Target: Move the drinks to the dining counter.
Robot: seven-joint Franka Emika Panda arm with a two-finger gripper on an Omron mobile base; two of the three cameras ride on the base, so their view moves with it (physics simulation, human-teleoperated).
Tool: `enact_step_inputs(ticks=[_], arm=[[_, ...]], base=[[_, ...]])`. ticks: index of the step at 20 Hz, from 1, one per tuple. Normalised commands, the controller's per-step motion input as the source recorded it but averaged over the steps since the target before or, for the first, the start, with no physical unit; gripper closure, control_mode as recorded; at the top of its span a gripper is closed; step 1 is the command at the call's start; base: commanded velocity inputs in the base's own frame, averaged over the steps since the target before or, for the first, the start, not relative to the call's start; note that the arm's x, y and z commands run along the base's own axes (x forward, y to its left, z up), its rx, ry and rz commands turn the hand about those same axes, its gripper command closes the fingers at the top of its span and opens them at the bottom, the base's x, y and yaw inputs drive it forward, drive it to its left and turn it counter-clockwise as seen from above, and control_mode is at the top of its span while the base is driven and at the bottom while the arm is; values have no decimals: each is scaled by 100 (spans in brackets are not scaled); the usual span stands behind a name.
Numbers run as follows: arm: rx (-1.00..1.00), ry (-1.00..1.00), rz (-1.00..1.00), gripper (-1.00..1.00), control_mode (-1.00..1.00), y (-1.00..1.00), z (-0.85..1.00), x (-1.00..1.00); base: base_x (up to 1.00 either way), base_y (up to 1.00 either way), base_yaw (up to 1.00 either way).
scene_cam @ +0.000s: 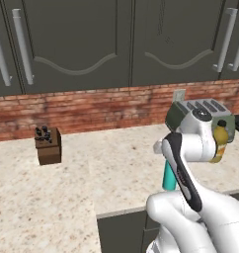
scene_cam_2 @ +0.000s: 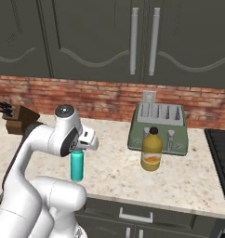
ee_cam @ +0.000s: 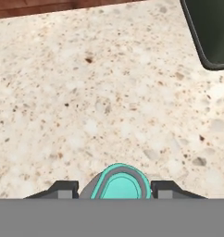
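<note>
Step in hand: first drink under grasp; none yet at the dining counter.
Claw (ee_cam: 115,190): fingers either side of the teal bottle (scene_cam_2: 77,166) near its top, clamped on it, judging by the hand view.
Teal bottle: upright near the front edge of the brick-wall counter (scene_cam: 67,188); whether it is lifted clear cannot be told.
Juice bottle (scene_cam_2: 151,150): standing just in front of the toaster (scene_cam_2: 158,122), untouched.
Knife block (scene_cam: 48,145): toward the back, well apart.
Next move: likely a straight lift, bottle kept upright, then carry toward the dining counter.
</note>
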Motion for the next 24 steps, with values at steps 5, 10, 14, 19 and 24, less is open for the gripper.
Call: enact_step_inputs(ticks=[5, 10, 14, 19, 24], arm=[[3, 0, 0, 100, -100, -23, 54, -52], [0, 0, 0, 100, -100, 0, 93, -43], [-3, 0, 0, 100, -100, 1, 76, -39], [-7, 0, 0, 100, -100, 1, 57, -45], [-8, 0, 0, 100, -100, 15, 47, -42]], base=[[0, 0, 0], [0, 0, 0], [0, 0, 0], [0, 0, 0], [0, 0, 0]])
